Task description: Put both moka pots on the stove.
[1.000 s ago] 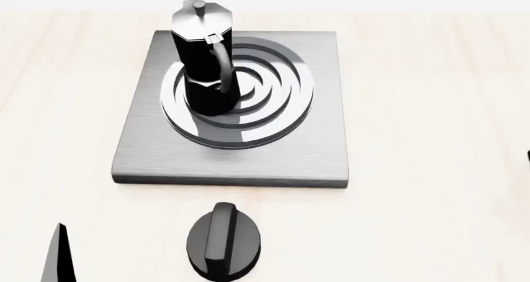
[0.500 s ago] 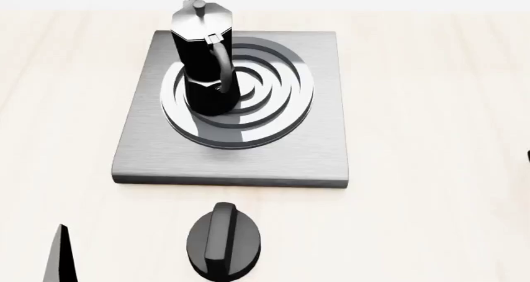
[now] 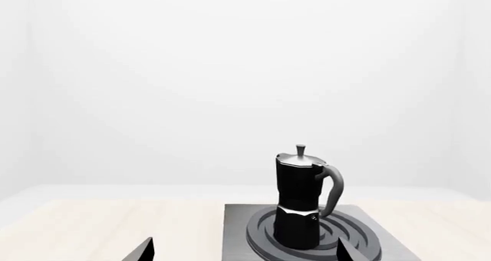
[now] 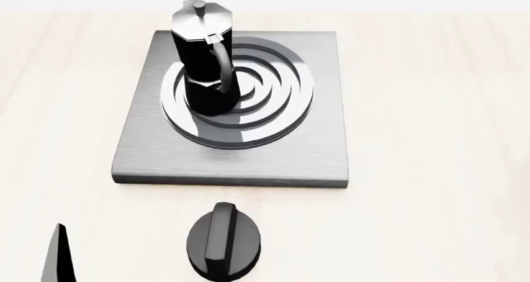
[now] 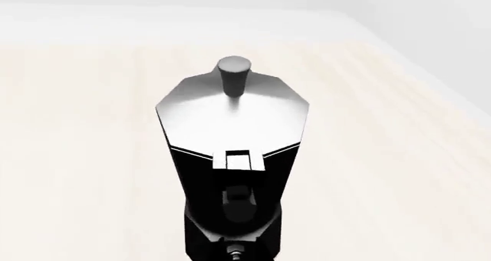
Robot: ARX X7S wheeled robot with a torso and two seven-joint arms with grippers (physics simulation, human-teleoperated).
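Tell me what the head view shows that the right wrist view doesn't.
Only the head view shows the square brushed dark-grey metal stove, a tall glossy black moka pot standing upright on its ring burner, and the squat black round knob nearer the robot. Only the right wrist view shows a second black moka pot with a silver lid, seen close from above. Both show the pale wooden table.

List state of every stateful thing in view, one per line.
Moka pot on the stove: upright, lid shut, standing on the ring burner.
Second moka pot: upright, lid shut, held by its handle in the right gripper, off the stove.
Stove: flat on the table, carrying one pot.
Stove knob: on the table before the stove; setting unreadable.
Left gripper: open, empty.
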